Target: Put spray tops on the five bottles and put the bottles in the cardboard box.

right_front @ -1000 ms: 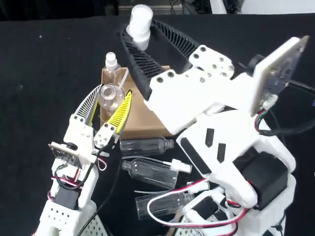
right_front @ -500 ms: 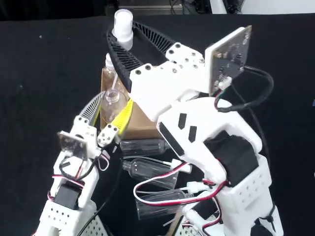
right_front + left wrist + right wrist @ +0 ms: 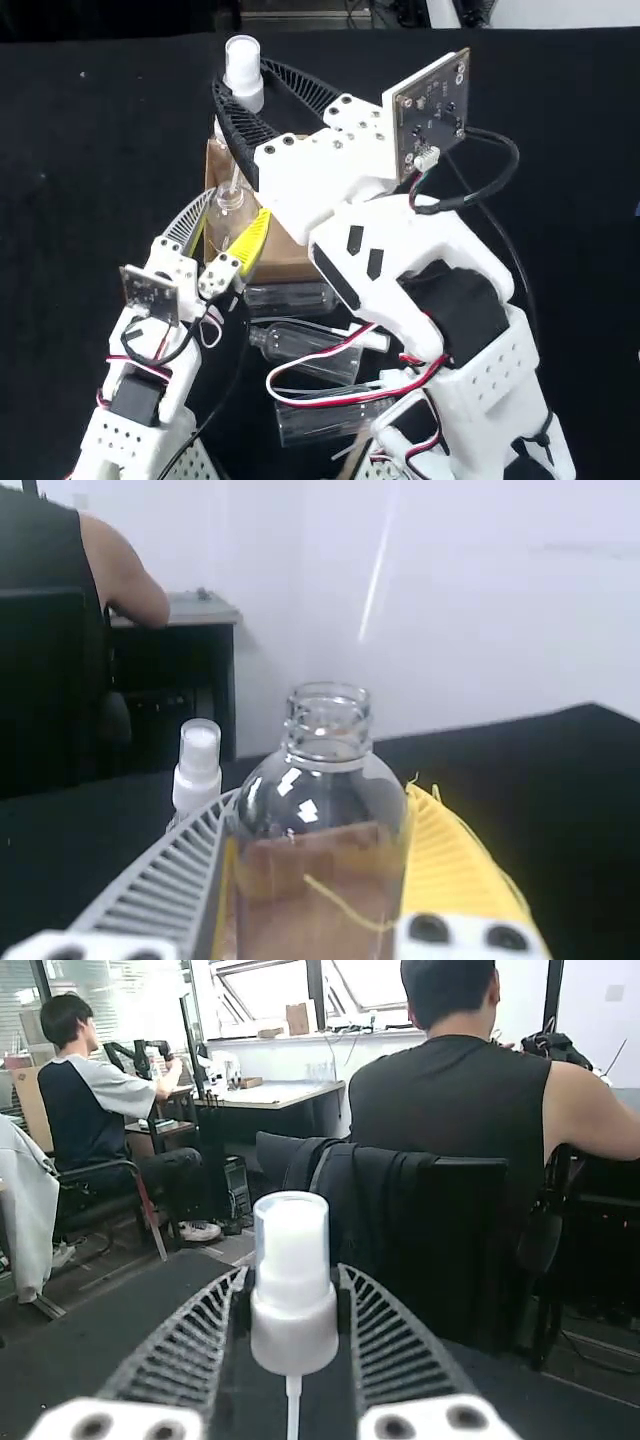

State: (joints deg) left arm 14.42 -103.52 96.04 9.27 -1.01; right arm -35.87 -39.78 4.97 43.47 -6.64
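Gripping an open-necked bottle (image 3: pixel 320 815) is the left tool (image 3: pixel 232 198); the right tool (image 3: pixel 244 76) clamps a spray top (image 3: pixel 292 1305).

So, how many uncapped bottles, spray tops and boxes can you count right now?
Uncapped bottles: 4, the held bottle and three lying bottles
Spray tops: at least 4, the held top, the top at the box and two loose tops
Cardboard box: 1
Total: at least 9
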